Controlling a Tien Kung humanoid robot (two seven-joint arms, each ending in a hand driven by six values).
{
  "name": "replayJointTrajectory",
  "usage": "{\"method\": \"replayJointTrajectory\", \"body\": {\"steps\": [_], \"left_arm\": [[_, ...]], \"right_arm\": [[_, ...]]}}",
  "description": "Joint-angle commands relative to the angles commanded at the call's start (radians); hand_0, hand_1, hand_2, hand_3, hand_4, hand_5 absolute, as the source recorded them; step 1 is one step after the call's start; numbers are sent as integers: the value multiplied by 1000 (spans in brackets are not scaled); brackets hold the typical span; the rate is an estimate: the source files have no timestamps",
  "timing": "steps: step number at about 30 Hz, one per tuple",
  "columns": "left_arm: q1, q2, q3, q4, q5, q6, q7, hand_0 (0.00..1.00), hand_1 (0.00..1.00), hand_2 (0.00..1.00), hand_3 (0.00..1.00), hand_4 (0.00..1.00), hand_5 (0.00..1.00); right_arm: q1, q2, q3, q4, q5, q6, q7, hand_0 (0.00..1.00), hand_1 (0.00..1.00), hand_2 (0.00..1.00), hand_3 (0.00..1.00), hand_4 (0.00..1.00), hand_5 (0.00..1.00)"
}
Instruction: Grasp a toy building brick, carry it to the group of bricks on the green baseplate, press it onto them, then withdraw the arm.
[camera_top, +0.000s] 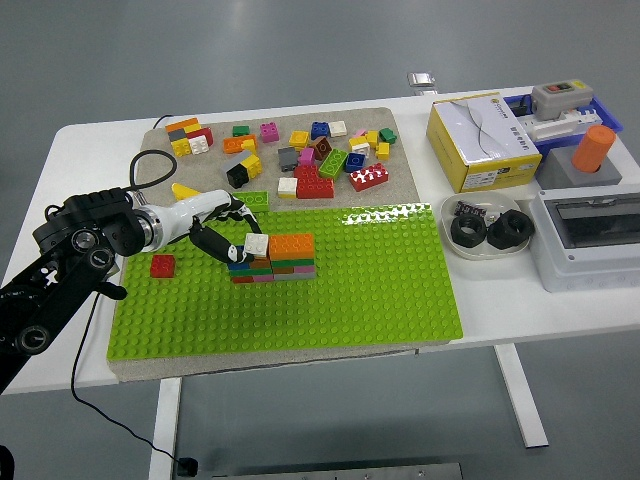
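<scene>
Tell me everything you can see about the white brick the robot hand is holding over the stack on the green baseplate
The white brick is a small, squarish plastic piece with studs on top, sitting slightly tilted. The left hand pinches it from the left with dark fingers. It rests at the top left corner of the stack of bricks, right beside the orange brick that caps the stack. Whether it is fully pressed down cannot be told. The stack stands on the green baseplate.

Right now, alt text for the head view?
The robot's left hand holds a white brick at the top left of the brick stack on the green baseplate. A red brick sits alone on the baseplate; loose bricks lie behind.
</scene>
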Motion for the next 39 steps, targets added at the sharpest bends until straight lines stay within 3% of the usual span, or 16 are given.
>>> {"method": "replayJointTrajectory", "body": {"steps": [10,11,16,17,22,23,39], "left_arm": [[-1,-7,1,14,6,8,-6,995,931,882,392,768,2],[-1,-7,1,15,8,10,-7,996,933,888,445,586,2],[0,-7,-1,16,12,13,-9,996,933,888,445,586,2],[1,-7,-1,16,13,12,-8,996,933,892,468,486,2],[2,-7,-1,17,16,9,-8,996,933,892,468,486,2],[2,-7,-1,18,17,9,-7,996,932,893,488,431,2],[3,-7,0,13,22,-3,-1,998,935,898,508,429,2]], "right_arm": [[1,0,2,0,-2,0,0,730,675,745,875,726,998],[1,0,2,0,-2,0,0,730,675,743,874,728,998],[1,0,3,0,-2,0,-1,730,675,743,874,728,998],[1,0,2,0,-1,0,-2,729,675,743,873,727,998],[2,-1,-4,0,-1,0,-4,729,675,743,873,727,998],[2,-1,-5,0,-1,0,-4,729,675,743,873,726,998],[2,0,0,0,-2,-1,-5,726,675,741,873,722,998]]}}
